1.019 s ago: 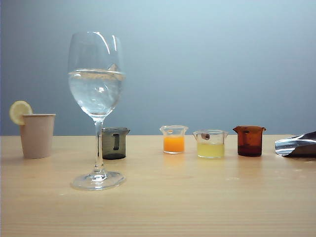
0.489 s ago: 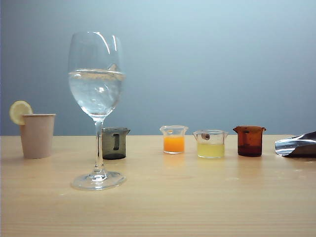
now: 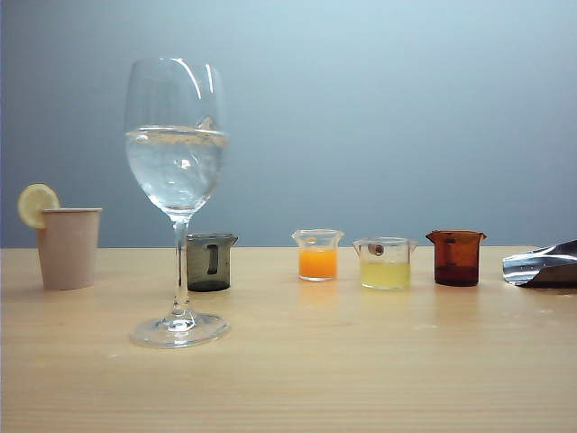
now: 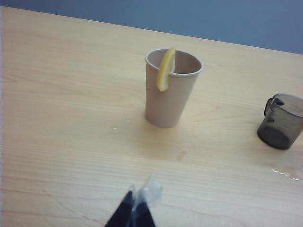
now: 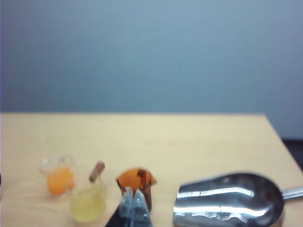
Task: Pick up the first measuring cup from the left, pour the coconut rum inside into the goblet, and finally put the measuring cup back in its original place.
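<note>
Pale wood makes up the surface (image 3: 379, 379), filling the lower half of the exterior view, and on it at left of centre the goblet (image 3: 177, 180) towers over everything, its bowl roughly half full of clear liquid that looks to be the coconut rum (image 3: 176, 167). A metal scoop (image 3: 541, 266) lies at the right edge, and a tan paper cup (image 3: 68, 247) with a lemon slice on its rim stands at far left. Just behind and right of the goblet's stem sits the first measuring cup (image 3: 209, 262), smoky grey, upright on the surface and apparently empty, at the left end of a row with an orange-filled beaker (image 3: 317, 254), a pale yellow beaker (image 3: 385, 263) and an amber beaker (image 3: 455, 257). Neither arm shows in the exterior view. In its wrist view the left pincer (image 4: 139, 203) is clenched on nothing, at the lower middle, well apart from the cup; the right pincer (image 5: 133, 203) is likewise clenched empty near the amber beaker. Judging by this, pouring and replacing are done, and nothing seems left but for the arms to rest.
</note>
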